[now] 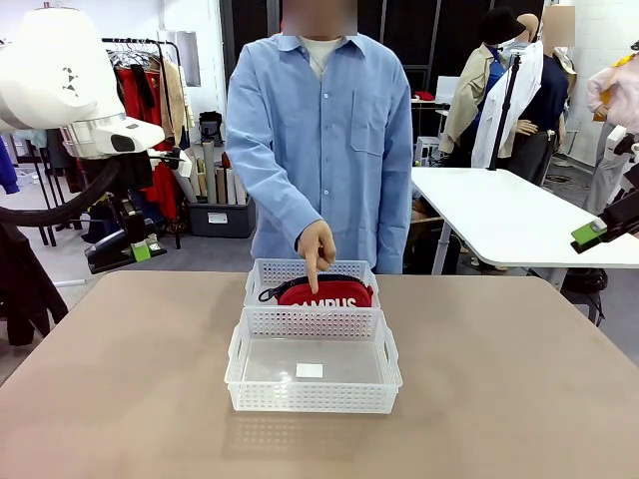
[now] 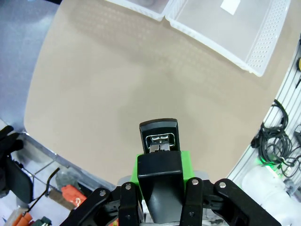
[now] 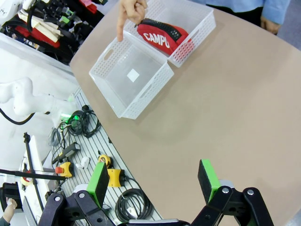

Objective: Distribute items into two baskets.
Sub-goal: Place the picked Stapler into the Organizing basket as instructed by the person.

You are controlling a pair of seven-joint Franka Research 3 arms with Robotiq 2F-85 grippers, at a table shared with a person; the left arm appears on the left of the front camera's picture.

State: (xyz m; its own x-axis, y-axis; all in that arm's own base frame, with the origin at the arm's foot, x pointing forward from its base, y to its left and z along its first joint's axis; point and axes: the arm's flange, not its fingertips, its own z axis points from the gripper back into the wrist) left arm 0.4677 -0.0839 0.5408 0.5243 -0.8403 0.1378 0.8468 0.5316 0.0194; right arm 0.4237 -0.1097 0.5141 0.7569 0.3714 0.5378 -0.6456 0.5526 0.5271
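The red pouch (image 1: pixel 324 292) with white "CAMPUS" lettering (image 3: pixel 162 37) lies in the far white basket (image 1: pixel 262 274). The near, larger basket (image 1: pixel 240 361) holds just a white sticker. A person's hand (image 1: pixel 317 242) points a finger down where the two baskets meet. My left gripper (image 1: pixel 135 251) hangs above the table's left edge, shut on the black stapler (image 2: pixel 159 136), which sticks out past its green pads. My right gripper (image 3: pixel 153 181) is open with nothing between its fingers, and it shows at the far right (image 1: pixel 597 232).
The baskets (image 3: pixel 146 96) stand touching, end to end, at the table's middle. Bare tan tabletop (image 1: pixel 499 399) lies on both sides of them. Cables and tools lie on a slatted panel (image 3: pixel 89 155) below the table's edge. A white table (image 1: pixel 499 215) stands behind at the right.
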